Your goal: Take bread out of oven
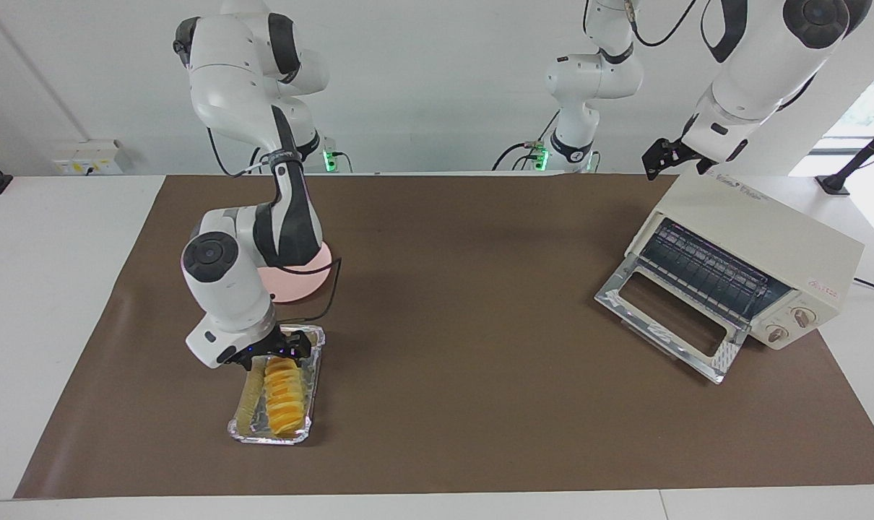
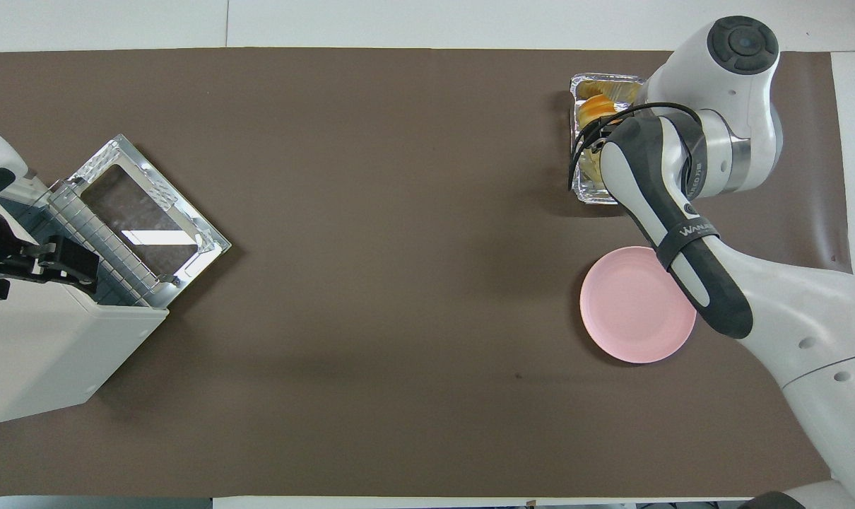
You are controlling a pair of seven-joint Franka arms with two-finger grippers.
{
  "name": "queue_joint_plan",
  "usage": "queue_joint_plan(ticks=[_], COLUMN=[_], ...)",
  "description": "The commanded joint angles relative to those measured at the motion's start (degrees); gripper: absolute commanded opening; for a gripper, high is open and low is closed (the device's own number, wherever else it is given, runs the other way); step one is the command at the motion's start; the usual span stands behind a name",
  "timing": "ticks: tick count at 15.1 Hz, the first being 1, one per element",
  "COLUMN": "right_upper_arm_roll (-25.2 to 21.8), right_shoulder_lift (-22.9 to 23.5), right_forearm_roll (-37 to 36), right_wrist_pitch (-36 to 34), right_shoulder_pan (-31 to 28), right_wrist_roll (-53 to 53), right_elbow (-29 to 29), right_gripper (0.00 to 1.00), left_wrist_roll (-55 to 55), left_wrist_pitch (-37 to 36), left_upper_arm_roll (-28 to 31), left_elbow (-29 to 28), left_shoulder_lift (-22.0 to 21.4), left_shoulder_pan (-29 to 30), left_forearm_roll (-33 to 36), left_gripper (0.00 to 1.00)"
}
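The bread (image 1: 285, 393) (image 2: 596, 107), a ridged golden loaf, lies in a silver foil tray (image 1: 267, 435) (image 2: 581, 85) on the brown mat, toward the right arm's end of the table. My right gripper (image 1: 282, 352) hangs open just above the bread, holding nothing; the overhead view hides it under the arm. The cream oven (image 1: 762, 231) (image 2: 39, 360) stands at the left arm's end with its glass door (image 1: 668, 310) (image 2: 145, 219) folded down and only the wire rack (image 1: 704, 271) showing inside. My left gripper (image 1: 657, 162) (image 2: 53, 258) waits open over the oven's top.
A round pink plate (image 1: 296, 289) (image 2: 629, 311) lies bare on the mat, nearer to the robots than the foil tray and partly under the right arm. The brown mat (image 1: 466, 303) spreads between the tray and the oven. A cable runs from the oven's side.
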Motion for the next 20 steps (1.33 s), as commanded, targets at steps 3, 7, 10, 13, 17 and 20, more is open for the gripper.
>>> queue_joint_plan(ticks=[3,7,10,13,17,20], right_upper_arm_roll=[0.2,0.2,0.2,0.3,0.3,0.3], right_shoulder_lift=[2.4,3.8,3.8,3.7,3.3,2.7], right_forearm_roll=[-2.1,-2.2,-2.1,-1.2,-1.1,-1.2], right_wrist_pitch=[4.2,6.0,6.5,6.3,5.5,4.2], right_shoulder_pan=[-0.1,0.8,0.5,-0.4,-0.4,-0.5], right_wrist_roll=[3.4,5.7,5.6,5.7,5.7,5.6], right_elbow=[-0.3,0.0,-0.2,-0.2,-0.1,0.0], right_gripper=[1.00,1.00,0.45,0.00,0.00,0.00], left_wrist_roll=[0.2,0.1,0.1,0.1,0.1,0.1], left_wrist_pitch=[0.5,0.5,0.5,0.5,0.6,0.5], left_upper_arm_roll=[-0.1,-0.1,-0.1,-0.1,-0.1,-0.1], left_elbow=[-1.6,-1.6,-1.6,-1.6,-1.6,-1.6], left_shoulder_lift=[-1.5,-1.5,-1.5,-1.5,-1.5,-1.5], left_shoulder_pan=[0.5,0.5,0.5,0.5,0.5,0.5], left_forearm_roll=[-0.8,-0.8,-0.8,-0.8,-0.8,-0.8], left_gripper=[1.00,1.00,1.00,1.00,1.00,1.00])
